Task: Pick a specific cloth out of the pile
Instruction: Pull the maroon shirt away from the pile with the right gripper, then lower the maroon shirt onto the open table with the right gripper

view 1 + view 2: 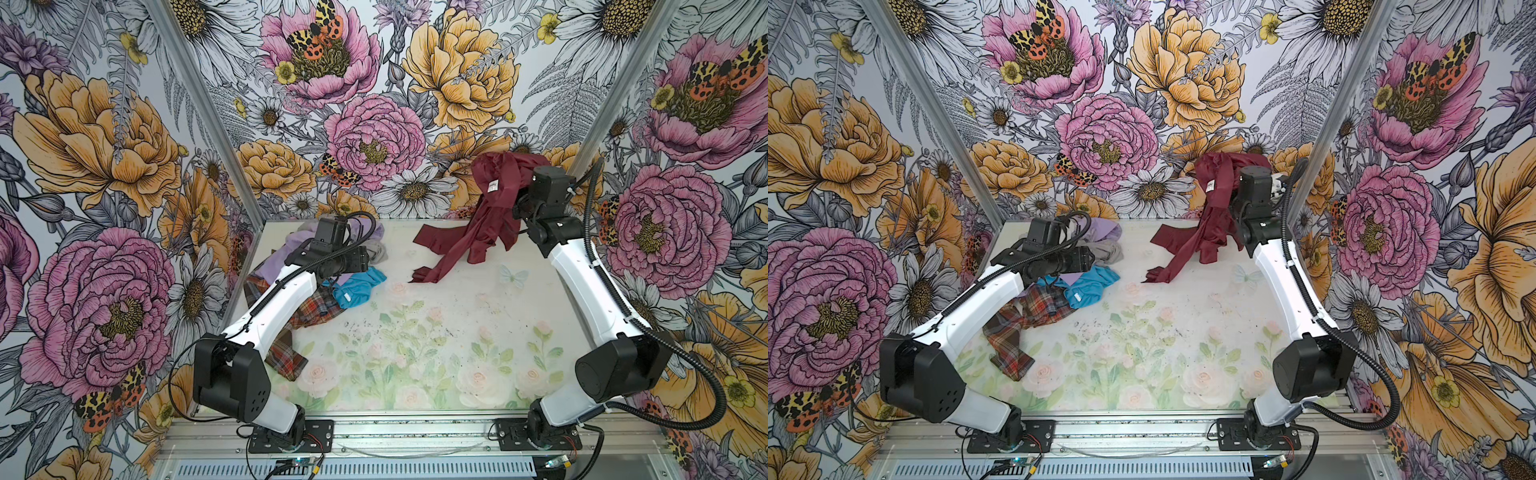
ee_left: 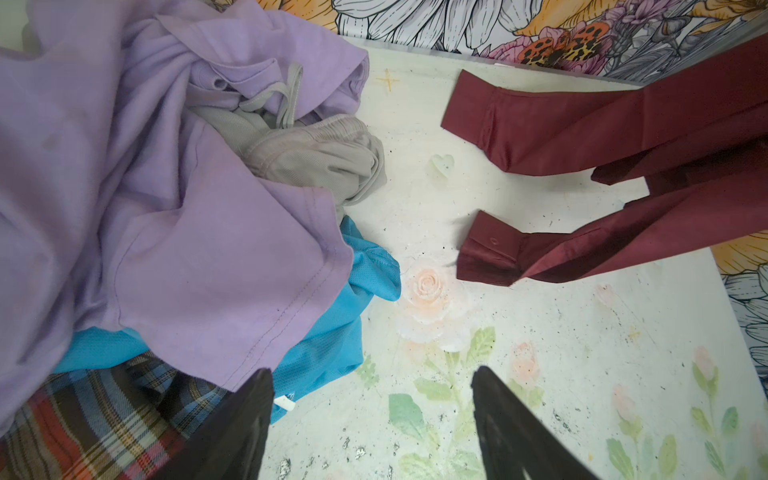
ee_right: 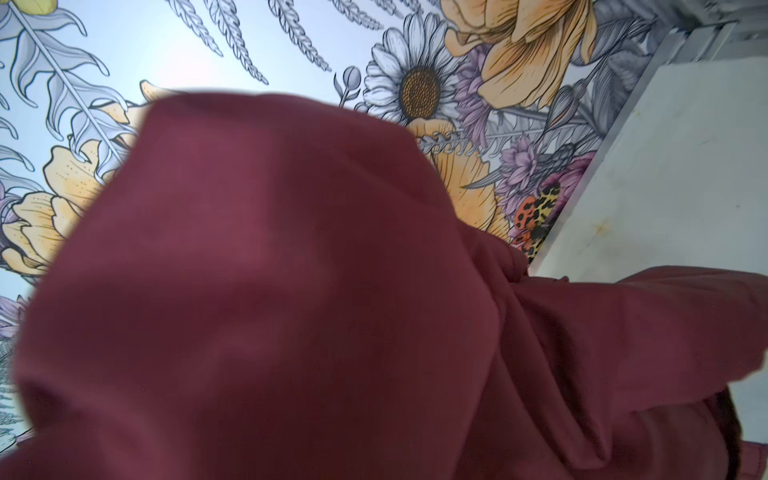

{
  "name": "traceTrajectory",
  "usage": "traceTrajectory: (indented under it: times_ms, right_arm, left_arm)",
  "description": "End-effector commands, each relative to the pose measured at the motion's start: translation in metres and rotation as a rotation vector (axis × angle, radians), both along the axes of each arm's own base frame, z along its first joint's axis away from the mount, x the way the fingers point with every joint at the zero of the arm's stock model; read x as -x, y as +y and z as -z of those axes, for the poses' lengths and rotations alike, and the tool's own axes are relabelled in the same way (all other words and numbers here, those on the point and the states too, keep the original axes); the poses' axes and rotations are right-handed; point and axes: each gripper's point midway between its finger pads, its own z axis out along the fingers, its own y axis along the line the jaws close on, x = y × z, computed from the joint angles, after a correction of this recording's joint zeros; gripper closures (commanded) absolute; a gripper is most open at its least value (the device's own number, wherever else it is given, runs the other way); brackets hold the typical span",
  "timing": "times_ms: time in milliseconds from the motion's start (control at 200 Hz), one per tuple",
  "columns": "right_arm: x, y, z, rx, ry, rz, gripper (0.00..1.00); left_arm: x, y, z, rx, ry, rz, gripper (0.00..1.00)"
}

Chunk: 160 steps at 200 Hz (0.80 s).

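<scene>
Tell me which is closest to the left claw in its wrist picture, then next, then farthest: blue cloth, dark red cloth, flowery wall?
1. blue cloth, right beside the left claw.
2. dark red cloth, farther out across the table.
3. flowery wall, behind the table's far edge.

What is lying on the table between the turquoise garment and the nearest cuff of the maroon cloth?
Nothing: only bare table with a printed rose separates the turquoise garment from the maroon cloth, seen in the left wrist view.

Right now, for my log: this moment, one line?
left gripper: open, at pile edge | right gripper: shut on maroon shirt, raised | shirt cuffs: touching table
</scene>
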Motion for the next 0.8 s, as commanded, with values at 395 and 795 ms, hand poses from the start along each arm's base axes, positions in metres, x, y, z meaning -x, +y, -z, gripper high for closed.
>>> traceTrajectory:
  times_ms: [395,795]
  right_arm:
    - [0.027,-0.107,-0.055,0.215,-0.045,0.102,1.0]
    - [0.009,-0.077,0.003,0.288,0.081,0.009,1.0]
  left_arm:
    - [0.008,-0.032,0.004,0.019,-0.004,0.101,0.23]
    - [0.01,-0.035,0.005,0.026,0.002,0.111,0.24]
